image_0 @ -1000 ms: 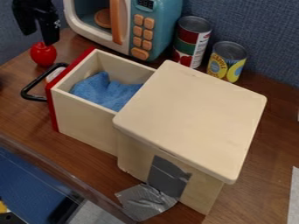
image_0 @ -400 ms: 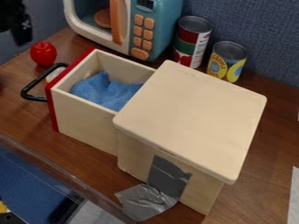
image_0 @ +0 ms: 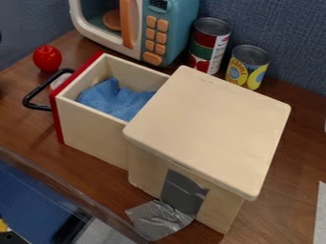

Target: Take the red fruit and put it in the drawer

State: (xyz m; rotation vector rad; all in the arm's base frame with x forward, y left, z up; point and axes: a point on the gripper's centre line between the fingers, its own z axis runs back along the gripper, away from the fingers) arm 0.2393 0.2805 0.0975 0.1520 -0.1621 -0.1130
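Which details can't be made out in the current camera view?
All in the camera view:
Floor of the drawer: under the blue cloth.
Pale object: partly behind the drawer's red front, so unidentifiable.
Top of the toy microwave: cut off by the upper edge.
Yellow item: cut off by the left edge.

Camera view: from above table (image_0: pixel 290 157), looking down at steep slant, facing blue partition wall (image_0: pixel 274 28) behind. Near enough for wooden box (image_0: pixel 210 128) and pulled-out drawer (image_0: pixel 96 138) to span much of middle; looks onto box top and down into drawer. Top edge of view cuts off toy microwave (image_0: pixel 180 28). Table's near edge slants across lower left.
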